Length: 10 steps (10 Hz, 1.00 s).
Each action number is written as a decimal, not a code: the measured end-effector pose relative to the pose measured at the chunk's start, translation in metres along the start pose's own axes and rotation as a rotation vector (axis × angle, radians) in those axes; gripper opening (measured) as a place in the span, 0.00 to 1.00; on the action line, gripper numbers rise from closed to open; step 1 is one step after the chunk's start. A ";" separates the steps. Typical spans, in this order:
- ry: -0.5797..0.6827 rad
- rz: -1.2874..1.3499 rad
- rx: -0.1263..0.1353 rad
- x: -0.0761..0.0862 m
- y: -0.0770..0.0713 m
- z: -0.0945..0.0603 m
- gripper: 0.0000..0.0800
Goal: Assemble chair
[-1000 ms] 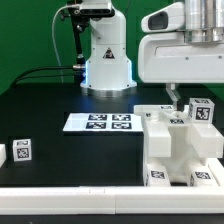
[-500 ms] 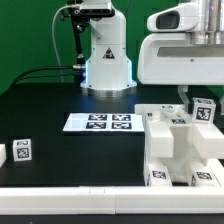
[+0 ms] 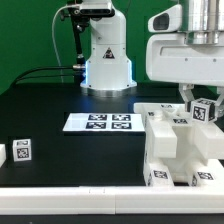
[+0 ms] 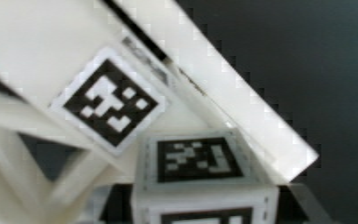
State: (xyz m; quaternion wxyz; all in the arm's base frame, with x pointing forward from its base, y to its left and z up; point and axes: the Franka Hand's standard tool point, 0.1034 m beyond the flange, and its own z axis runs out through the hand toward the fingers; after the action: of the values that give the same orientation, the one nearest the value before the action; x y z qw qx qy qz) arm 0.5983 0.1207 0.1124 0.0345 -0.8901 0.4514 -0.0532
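Observation:
The chair's parts are white blocks with black-and-white tags. A partly built stack of them (image 3: 178,148) stands at the exterior view's right. My gripper (image 3: 198,102) hangs over its far right part, shut on a small tagged white piece (image 3: 206,111). In the wrist view that piece (image 4: 201,160) sits between my dark fingers (image 4: 130,203), with the gripper's middle (image 4: 206,208) on it. A larger tagged white panel (image 4: 105,95) lies slanted just behind it. Two loose pieces (image 3: 21,151) lie at the exterior view's far left.
The marker board (image 3: 100,122) lies flat on the black table left of the stack. The robot's white base (image 3: 106,50) stands at the back, with cables and a green backdrop behind it. The table's front edge runs just below the stack.
The gripper has turned a little and closed on the small tagged piece. The stack has shifted slightly to the right; the loose pieces have not moved.

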 end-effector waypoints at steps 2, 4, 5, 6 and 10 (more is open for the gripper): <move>-0.017 0.233 0.013 0.001 0.001 0.001 0.35; -0.041 0.434 0.016 0.002 0.003 0.001 0.35; -0.057 0.567 0.021 0.002 0.004 0.000 0.35; -0.063 0.636 0.021 0.001 0.003 0.000 0.35; -0.060 0.658 0.026 -0.003 0.001 0.001 0.59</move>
State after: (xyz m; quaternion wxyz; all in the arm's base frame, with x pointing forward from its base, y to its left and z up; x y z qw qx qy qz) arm 0.5955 0.1229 0.1115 0.0746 -0.6972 0.7128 -0.0189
